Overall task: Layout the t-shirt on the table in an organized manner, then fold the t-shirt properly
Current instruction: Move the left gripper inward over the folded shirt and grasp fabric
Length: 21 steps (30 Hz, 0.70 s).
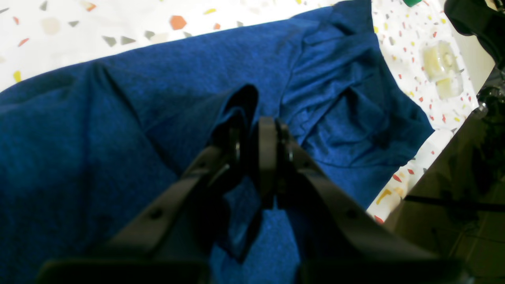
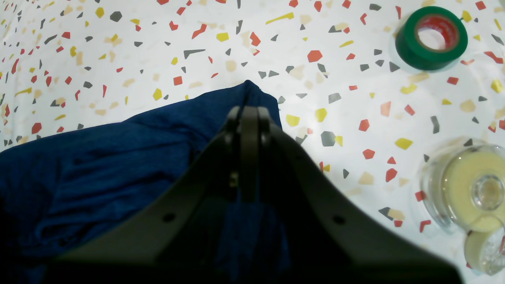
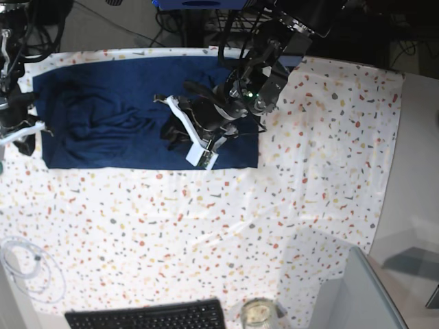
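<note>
The left hand pinches the navy t-shirt spread along the far side of the speckled counter.

Left wrist view: the left hand (image 1: pixel 252 134) has its jaws nearly together, nipping a raised fold of the t-shirt (image 1: pixel 118 130), which lies rumpled on the counter (image 1: pixel 118 19); a clear tape dispenser (image 1: pixel 442 69) sits past the cloth's edge. Right wrist view: the right hand (image 2: pixel 248 118) is shut and empty above a corner of the t-shirt (image 2: pixel 118 165), which lies on the counter (image 2: pixel 236 47); a green tape roll (image 2: pixel 432 37) and the dispenser (image 2: pixel 473 185) lie well apart from it. Base view: the t-shirt (image 3: pixel 103 116) stretches across the counter (image 3: pixel 274 205), the left hand (image 3: pixel 175 130) over its middle, the right hand (image 3: pixel 31 130) at its end; a keyboard (image 3: pixel 147 317) sits at the near edge.
</note>
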Each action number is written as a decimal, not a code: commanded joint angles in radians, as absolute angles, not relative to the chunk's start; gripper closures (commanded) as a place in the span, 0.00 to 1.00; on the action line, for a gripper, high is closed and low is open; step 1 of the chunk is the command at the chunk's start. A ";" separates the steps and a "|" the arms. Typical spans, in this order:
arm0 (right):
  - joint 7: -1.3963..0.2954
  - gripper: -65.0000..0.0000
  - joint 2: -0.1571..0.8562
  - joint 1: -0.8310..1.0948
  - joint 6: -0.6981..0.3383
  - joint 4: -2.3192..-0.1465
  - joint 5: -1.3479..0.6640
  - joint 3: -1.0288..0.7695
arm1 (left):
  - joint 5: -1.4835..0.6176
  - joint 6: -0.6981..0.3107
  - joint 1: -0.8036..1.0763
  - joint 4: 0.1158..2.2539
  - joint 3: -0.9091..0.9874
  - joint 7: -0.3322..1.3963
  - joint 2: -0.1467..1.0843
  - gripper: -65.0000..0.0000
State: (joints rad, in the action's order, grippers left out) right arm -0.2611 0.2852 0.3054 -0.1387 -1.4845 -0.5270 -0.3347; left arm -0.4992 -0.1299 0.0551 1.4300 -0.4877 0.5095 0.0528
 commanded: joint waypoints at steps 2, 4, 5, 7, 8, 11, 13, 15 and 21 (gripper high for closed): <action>-0.236 1.00 0.303 0.298 -0.142 -1.498 -0.533 -0.344 | -0.509 -0.137 0.041 1.448 -0.483 0.487 0.047 1.00; -0.236 1.00 0.303 0.298 -0.142 -1.498 -0.533 -0.344 | -0.509 -0.137 0.030 1.448 -0.486 0.487 0.047 1.00; -0.236 1.00 0.303 0.298 -0.142 -1.498 -0.533 -0.344 | -0.509 -0.137 0.025 1.446 -0.489 0.487 0.047 1.00; -0.236 1.00 0.303 0.298 -0.142 -1.498 -0.533 -0.344 | -0.509 -0.137 0.024 1.446 -0.490 0.487 0.045 1.00; -0.236 1.00 0.303 0.298 -0.142 -1.498 -0.533 -0.344 | -0.509 -0.137 0.022 1.446 -0.490 0.487 0.045 1.00; -0.236 1.00 0.303 0.298 -0.142 -1.498 -0.533 -0.344 | -0.512 -0.137 0.018 1.426 -0.489 0.487 0.042 1.00; -0.236 1.00 0.303 0.298 -0.142 -1.498 -0.533 -0.344 | -0.515 -0.137 0.008 1.406 -0.490 0.487 0.036 1.00; -0.236 1.00 0.303 0.298 -0.142 -1.498 -0.533 -0.344 | -0.512 -0.137 0.008 1.394 -0.490 0.487 0.031 1.00; -0.236 1.00 0.303 0.298 -0.142 -1.498 -0.533 -0.344 | -0.516 -0.137 0.005 1.394 -0.490 0.487 0.031 1.00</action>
State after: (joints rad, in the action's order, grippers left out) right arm -0.2611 0.2852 0.3054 -0.1387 -1.4841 -0.5270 -0.3344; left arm -0.5022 -0.1295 0.0193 1.3758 -0.4900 0.5087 0.0391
